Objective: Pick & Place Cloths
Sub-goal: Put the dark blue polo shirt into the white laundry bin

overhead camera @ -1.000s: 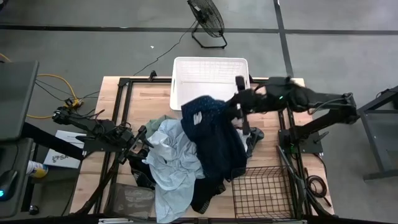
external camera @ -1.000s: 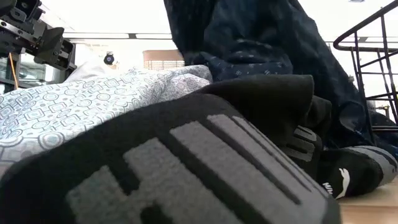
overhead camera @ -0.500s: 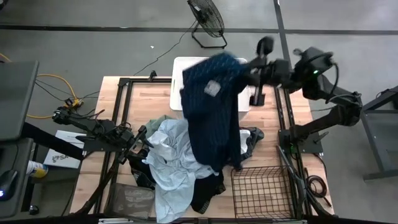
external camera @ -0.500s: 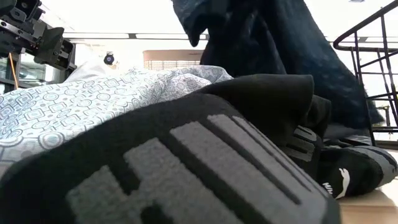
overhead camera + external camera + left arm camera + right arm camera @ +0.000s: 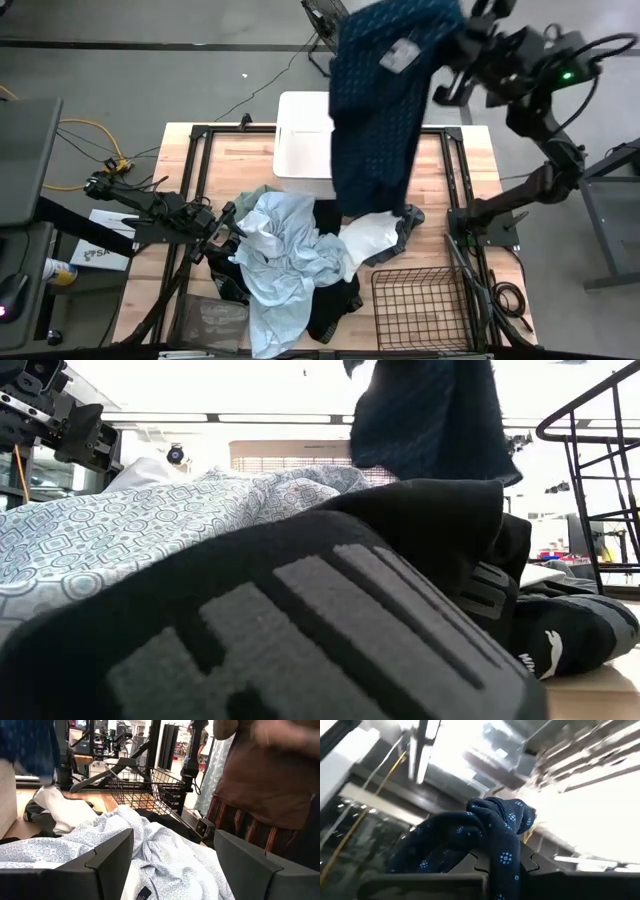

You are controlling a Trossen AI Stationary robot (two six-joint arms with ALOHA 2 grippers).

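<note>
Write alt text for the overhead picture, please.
The right gripper holds a dark navy dotted garment high above a white laundry basket. The left gripper rests open beside a light blue cloth.

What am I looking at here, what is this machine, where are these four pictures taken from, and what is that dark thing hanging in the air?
This is a robot with two dark arms at a wooden table. One picture looks straight down, one sits at table height, and one camera rides on each wrist. The right gripper is raised high, shut on a dark navy dotted cloth that hangs over the white plastic laundry basket. The left gripper rests open by the pile: a light blue patterned cloth, a black cloth, a white-grey cloth. A black wire basket stands at the near right corner. In the left wrist view, a person stands beyond the table.
</note>
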